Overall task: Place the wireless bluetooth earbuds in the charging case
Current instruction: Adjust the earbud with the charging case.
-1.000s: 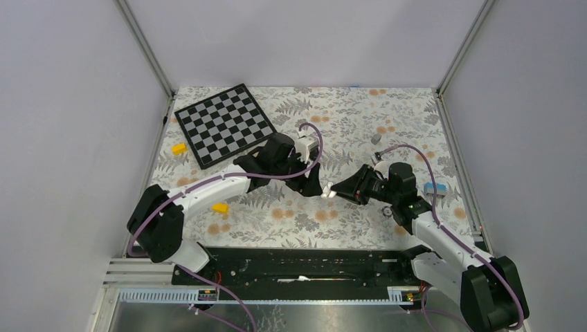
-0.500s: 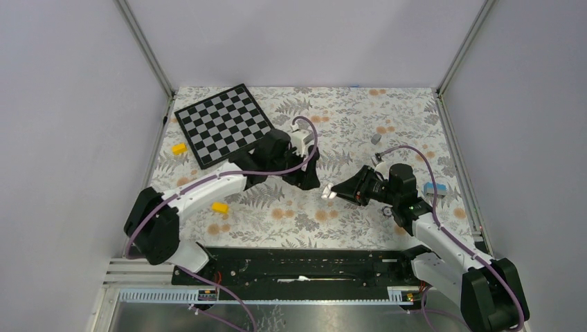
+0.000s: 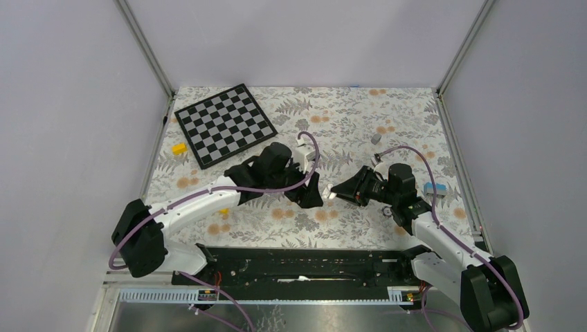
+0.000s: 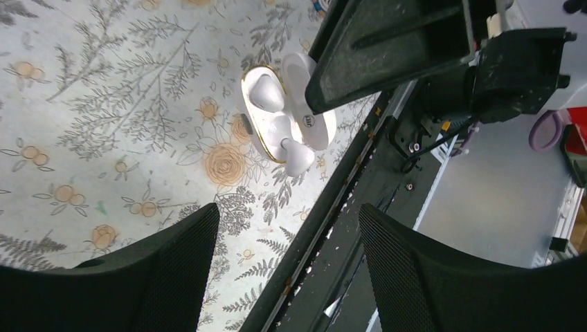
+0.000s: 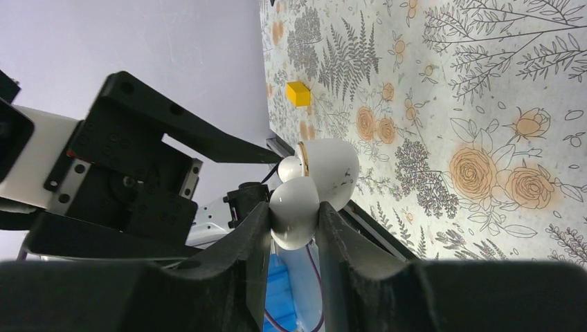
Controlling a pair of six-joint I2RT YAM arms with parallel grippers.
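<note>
The smooth white pebble-shaped plastic charging case (image 4: 277,124) hangs at centre frame in the overhead view, clamped lid-open in the right pincer (image 5: 294,214) above the floral-printed surface (image 3: 346,117). In the left wrist view its gold-rimmed long axis runs upper left to lower right (pale rounded shapes inside, indistinct). The left pincer (image 4: 287,211) gapes empty just beside it.
</note>
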